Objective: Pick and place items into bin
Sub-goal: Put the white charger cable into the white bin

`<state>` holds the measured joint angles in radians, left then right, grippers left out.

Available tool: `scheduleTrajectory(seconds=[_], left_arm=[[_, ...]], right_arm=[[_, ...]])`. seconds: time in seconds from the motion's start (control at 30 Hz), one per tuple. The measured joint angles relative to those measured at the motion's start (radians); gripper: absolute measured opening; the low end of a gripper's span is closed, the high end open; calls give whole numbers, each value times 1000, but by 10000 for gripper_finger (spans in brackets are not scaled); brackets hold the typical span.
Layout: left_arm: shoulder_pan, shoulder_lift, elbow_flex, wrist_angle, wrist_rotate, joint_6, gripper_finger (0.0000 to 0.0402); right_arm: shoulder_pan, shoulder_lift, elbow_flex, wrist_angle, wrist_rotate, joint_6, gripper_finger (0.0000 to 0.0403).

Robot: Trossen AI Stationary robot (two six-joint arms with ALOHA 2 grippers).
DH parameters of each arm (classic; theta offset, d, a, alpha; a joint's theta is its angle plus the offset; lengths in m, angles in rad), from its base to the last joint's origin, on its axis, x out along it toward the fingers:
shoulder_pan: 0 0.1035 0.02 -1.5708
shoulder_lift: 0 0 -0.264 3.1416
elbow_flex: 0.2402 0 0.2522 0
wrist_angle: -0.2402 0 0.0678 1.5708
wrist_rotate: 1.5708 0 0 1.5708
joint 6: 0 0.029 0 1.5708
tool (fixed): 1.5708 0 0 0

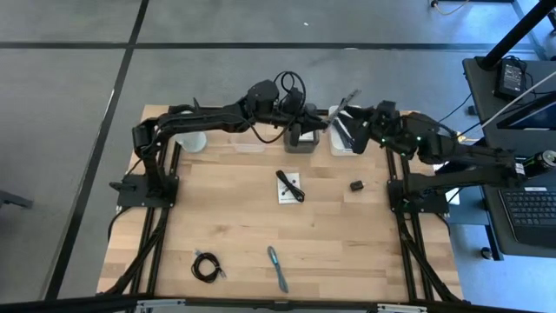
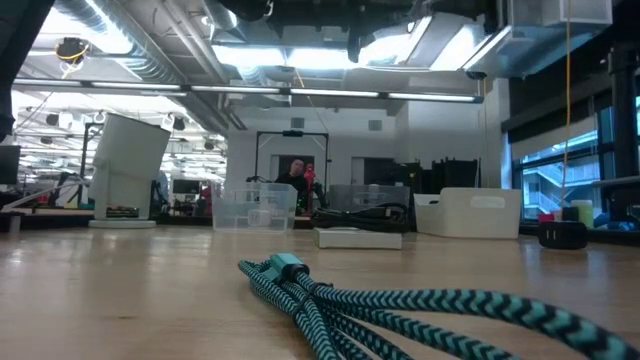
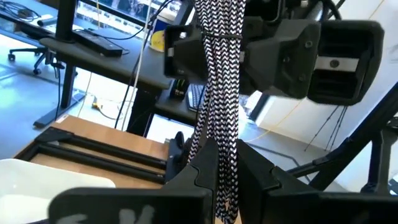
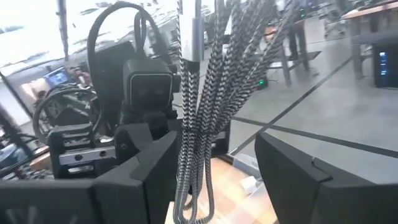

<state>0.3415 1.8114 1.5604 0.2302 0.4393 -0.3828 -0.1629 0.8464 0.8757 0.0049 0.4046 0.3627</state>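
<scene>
- Step in hand, as judged: passing or lowering a striped cable [image 3: 217, 93] at the white bin [image 1: 301, 148], which stands at the far edge of the bench [image 1: 347, 243].
- Left end effector [image 3: 217, 180]: above the grey bin, by the white bin, fingers pressed onto the striped cable from both sides.
- Right end effector [image 4: 217, 180]: just beside the grey bin, over the white bin [image 1: 341, 149] next to it. Fingers spread, with the striped cable hanging in the gap close to one finger and clear of the other.
- Striped cable: a bundle of several strands held off the bench between the two end effectors, above the grey and white bins. Long axis running across the fingers of both.
- Deciding relation: cable already over the grey and white bins and gripped by the left arm alone, so the left arm looks the one to release. Risk of loose strands catching the spread right fingers.
- Remaining on the bench, all on the near side of the clear bin:
  - white card [image 1: 289, 188] with a black part, nearest
  - small black block [image 1: 356, 185], closer to the right arm
  - black coiled cable [image 1: 206, 266] and teal cable [image 1: 277, 268], farthest, at the near edge
</scene>
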Motion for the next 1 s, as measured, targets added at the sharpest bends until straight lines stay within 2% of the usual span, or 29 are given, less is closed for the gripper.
scheduleTrajectory(seconds=[0.1, 0.4, 0.53, 0.77, 1.0], left_arm=[[-2, 0, 0, 3, -1, 0, 24], [-6, 0, 0, -6, -4, 0, 24], [-5, 1, 0, -9, -4, 0, 24], [6, 2, 0, -15, -11, 3, 25], [14, 2, 0, -30, -7, 15, 62]], right_arm=[[-37, 36, 0, 26, -58, 1, 220], [-98, 61, 0, 98, -92, -2, 210], [-110, 61, 0, 99, -100, -3, 161], [-109, 61, 0, 102, -113, -62, 30], [-110, 62, 0, 101, -118, -106, 39]])
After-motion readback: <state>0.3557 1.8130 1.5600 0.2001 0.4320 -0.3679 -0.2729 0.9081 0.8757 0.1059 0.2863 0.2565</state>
